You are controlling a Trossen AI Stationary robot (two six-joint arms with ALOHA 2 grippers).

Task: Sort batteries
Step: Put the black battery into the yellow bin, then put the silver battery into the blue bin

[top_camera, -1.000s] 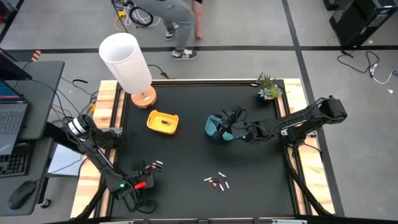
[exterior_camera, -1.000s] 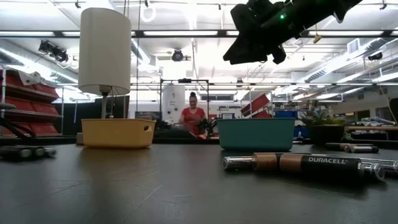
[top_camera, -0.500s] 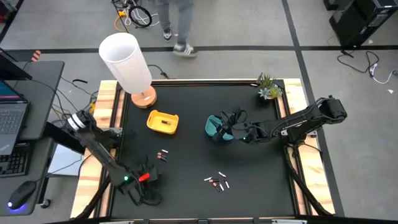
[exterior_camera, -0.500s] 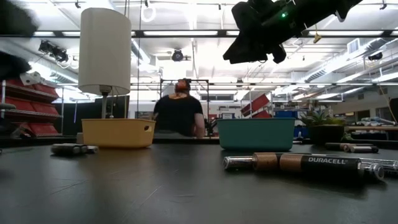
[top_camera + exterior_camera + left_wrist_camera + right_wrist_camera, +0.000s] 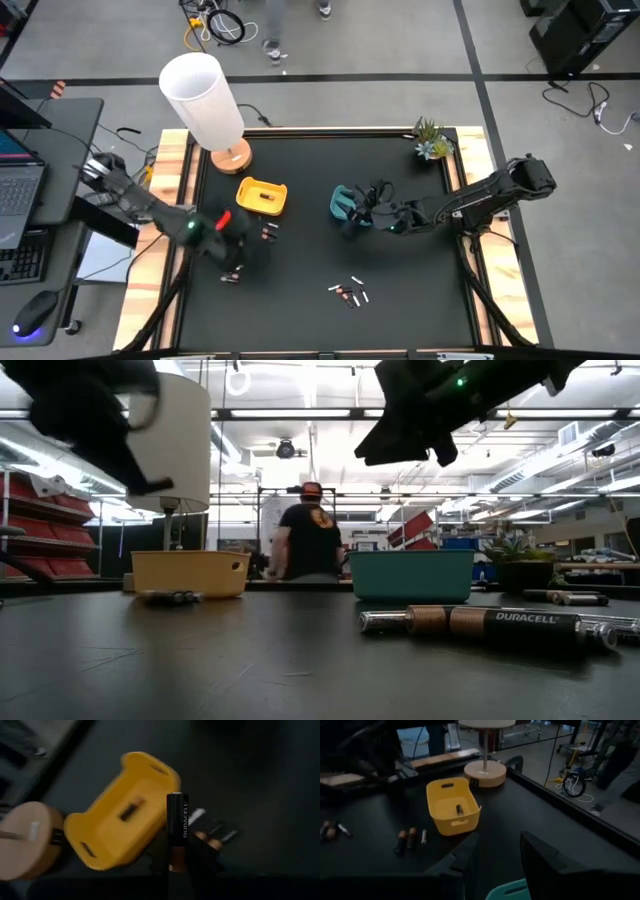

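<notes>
My left gripper (image 5: 243, 243) hangs above the table's left half, beside the yellow tray (image 5: 262, 196), shut on a dark battery (image 5: 176, 827) with a copper end. One battery (image 5: 129, 811) lies inside that tray. A few loose batteries (image 5: 268, 230) lie on the table next to the tray, and several more (image 5: 348, 293) lie near the front edge. My right gripper (image 5: 499, 865) hovers open over the teal tray (image 5: 345, 205), with nothing between its fingers. My left gripper pinches the battery's copper end (image 5: 176, 861) between its two fingers. The fingers slant down toward the table's right side and lie along the battery. The black end sticks out past the fingertips, and the battery is lifted clear of the table.
A white-shaded lamp (image 5: 205, 100) on a wooden base stands at the far left behind the yellow tray. A small potted plant (image 5: 432, 140) sits in the far right corner. A person (image 5: 305, 540) stands in the room beyond the table.
My left gripper has risen from the front left of the table and gone toward the far edge, up to the yellow tray, turning as it went. A few loose batteries now lie closer to the yellow tray than before.
</notes>
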